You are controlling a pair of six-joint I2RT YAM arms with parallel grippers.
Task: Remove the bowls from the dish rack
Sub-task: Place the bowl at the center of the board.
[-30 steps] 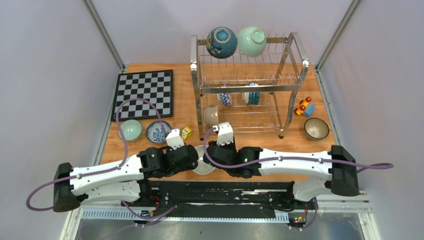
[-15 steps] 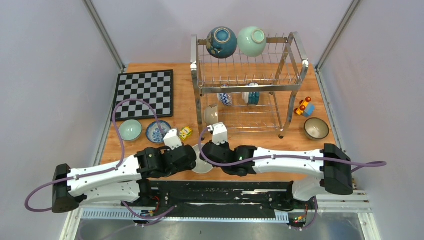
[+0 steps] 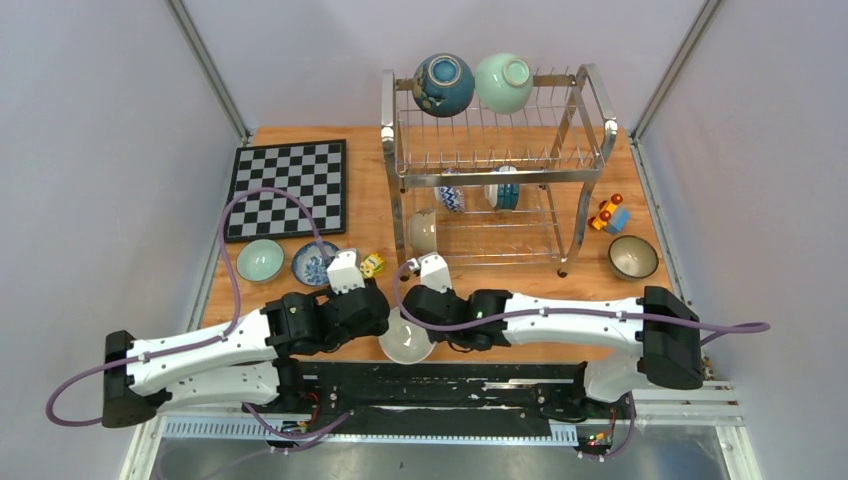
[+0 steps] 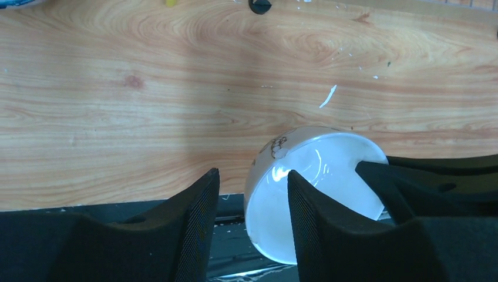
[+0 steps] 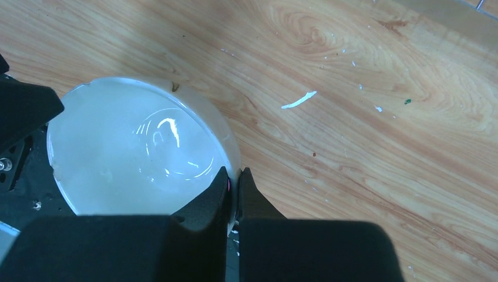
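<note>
Only thing close to writing is a dark squiggle on the outer wall of the white bowl (image 4: 317,176), and I can't read it.

What changed since a second ago: the left gripper (image 4: 251,176) has let go, and its fingers now stand spread with the bowl's wall between them; whether either pad touches it, can't tell. The right gripper (image 5: 234,188) was open a second ago and has now pinched down on the bowl's rim, one finger inside and one outside. The bowl has also slid toward the near edge of the table (image 3: 360,200) and now hangs partly over the black base rail, tipped so its inside shows.

The dish rack (image 3: 490,178) hasn't budged at the far side; a dark blue bowl (image 3: 443,84) and a mint green bowl (image 3: 503,82) are on the top tier, with a cream bowl (image 3: 423,230) and two patterned ones on the lower tier. Already out on the wood: a pale green bowl (image 3: 260,260), a blue-patterned bowl (image 3: 315,264) just beside it, and a dark-rimmed bowl (image 3: 633,257) off to the right.

The surface is orange wood grain with white scuffs and flecks; the chessboard (image 3: 288,187) is far left, the yellow block (image 3: 373,265) is near the left wrist, and the toy car (image 3: 608,214) is right of the rack. The walls are plain pale grey with metal posts in the corners.
</note>
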